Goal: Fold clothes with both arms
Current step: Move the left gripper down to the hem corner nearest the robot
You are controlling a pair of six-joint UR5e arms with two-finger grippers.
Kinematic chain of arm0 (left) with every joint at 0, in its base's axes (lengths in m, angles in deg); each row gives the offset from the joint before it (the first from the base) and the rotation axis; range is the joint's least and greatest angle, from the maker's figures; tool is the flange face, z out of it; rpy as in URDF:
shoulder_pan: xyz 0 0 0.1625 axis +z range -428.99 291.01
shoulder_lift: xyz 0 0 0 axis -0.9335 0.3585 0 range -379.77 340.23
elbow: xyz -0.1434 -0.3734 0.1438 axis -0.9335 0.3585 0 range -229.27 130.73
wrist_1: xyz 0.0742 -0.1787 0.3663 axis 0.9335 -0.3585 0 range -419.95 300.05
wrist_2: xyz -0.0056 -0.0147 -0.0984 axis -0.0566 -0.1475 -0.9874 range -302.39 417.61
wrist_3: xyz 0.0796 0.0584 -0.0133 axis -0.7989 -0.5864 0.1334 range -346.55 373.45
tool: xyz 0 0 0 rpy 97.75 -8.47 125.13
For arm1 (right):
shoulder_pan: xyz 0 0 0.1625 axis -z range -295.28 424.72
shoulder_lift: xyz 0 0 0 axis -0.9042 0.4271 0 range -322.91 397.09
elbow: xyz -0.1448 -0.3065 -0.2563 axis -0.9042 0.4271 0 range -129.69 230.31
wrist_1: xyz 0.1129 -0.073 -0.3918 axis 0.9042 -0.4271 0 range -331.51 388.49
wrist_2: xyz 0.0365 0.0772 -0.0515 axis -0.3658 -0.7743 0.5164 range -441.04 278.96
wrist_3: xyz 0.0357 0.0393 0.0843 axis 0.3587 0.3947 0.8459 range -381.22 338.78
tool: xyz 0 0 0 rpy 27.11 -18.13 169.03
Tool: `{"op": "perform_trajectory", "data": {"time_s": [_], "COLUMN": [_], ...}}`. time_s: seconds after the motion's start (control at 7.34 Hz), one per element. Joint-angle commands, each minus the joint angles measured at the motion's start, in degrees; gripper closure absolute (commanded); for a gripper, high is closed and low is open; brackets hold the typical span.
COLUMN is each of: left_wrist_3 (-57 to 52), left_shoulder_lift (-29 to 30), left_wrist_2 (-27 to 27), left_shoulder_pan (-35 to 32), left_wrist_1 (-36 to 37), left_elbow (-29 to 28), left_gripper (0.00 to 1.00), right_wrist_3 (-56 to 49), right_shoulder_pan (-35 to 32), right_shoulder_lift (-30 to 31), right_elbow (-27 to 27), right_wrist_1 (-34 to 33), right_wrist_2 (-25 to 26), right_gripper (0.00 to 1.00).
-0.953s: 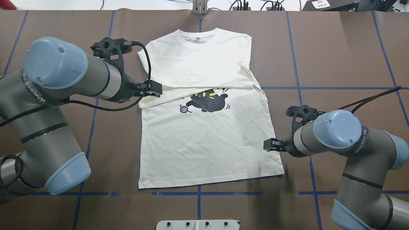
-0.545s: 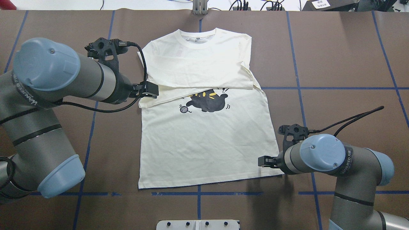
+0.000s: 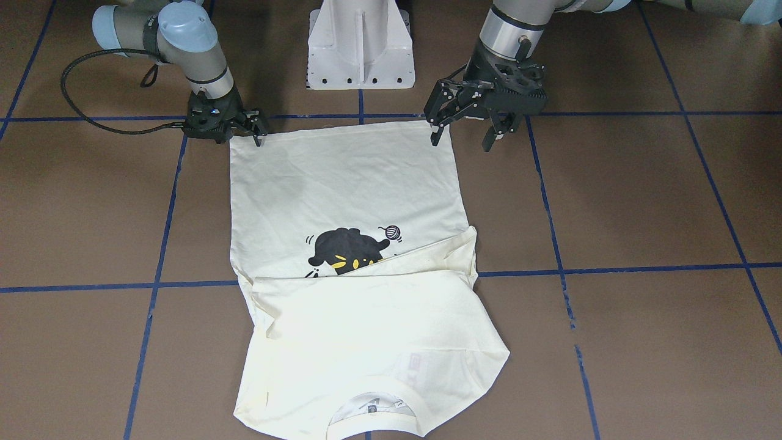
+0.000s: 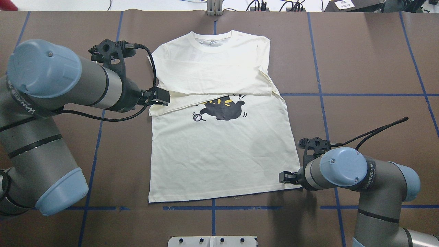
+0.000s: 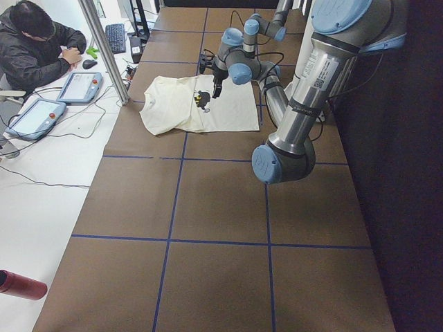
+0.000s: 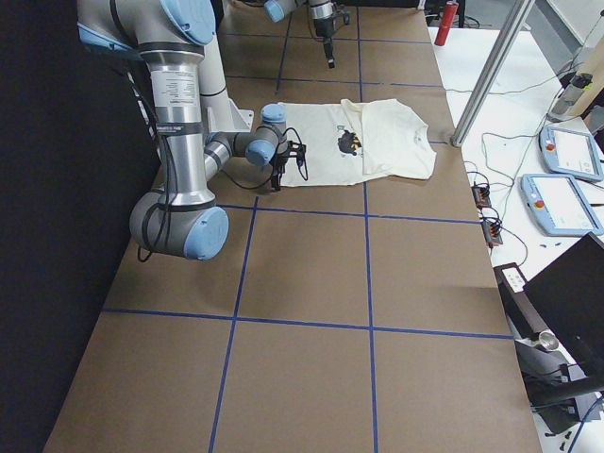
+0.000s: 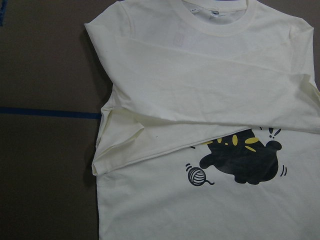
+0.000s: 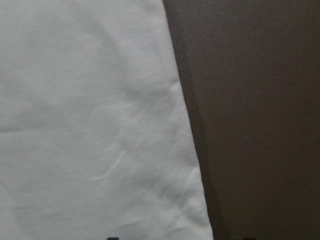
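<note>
The cream T-shirt (image 4: 219,154) lies flat on the brown table, collar far from me and hem near. Both sleeves are folded across the chest and cover the top of the black cat print (image 4: 223,109); the yarn ball (image 4: 196,117) shows and the red lettering is hidden. My left gripper (image 3: 462,139) is open and empty, held high over the shirt's left edge by the folded sleeve (image 7: 125,145). My right gripper (image 3: 244,133) is open and low at the hem's right corner (image 8: 207,230), its fingertips on either side of the corner.
The white pedestal base (image 3: 360,43) stands at my edge of the table, behind the hem. Blue tape lines (image 4: 319,94) cross the brown tabletop. A seated operator (image 5: 34,48), tablets and a metal post (image 5: 104,48) are beyond the far edge.
My right arm has moved toward me along the shirt's right edge, down to the hem corner. My left arm has drawn back slightly to the left. The shirt has not moved.
</note>
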Motion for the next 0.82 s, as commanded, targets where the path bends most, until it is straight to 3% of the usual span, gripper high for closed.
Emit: {"op": "perform_trajectory", "data": {"time_s": [0.0, 0.27, 0.68], "left_wrist_3": [0.0, 0.0, 0.1], "left_shoulder_lift": [-0.1, -0.1, -0.1], "left_wrist_2": [0.0, 0.0, 0.0], "left_shoulder_pan": [0.0, 0.0, 0.0], "left_wrist_1": [0.0, 0.0, 0.0], "left_elbow": [0.0, 0.0, 0.0], "left_gripper": [0.00, 0.00, 0.00], "right_wrist_3": [0.0, 0.0, 0.0], "right_shoulder_pan": [-0.4, -0.4, -0.9], "right_shoulder_lift": [0.0, 0.3, 0.4], "right_elbow": [-0.3, -0.3, -1.3], "right_wrist_1": [0.1, 0.1, 0.1], "right_wrist_2": [-2.8, -3.0, -3.2], "right_gripper": [0.50, 0.73, 0.76]}}
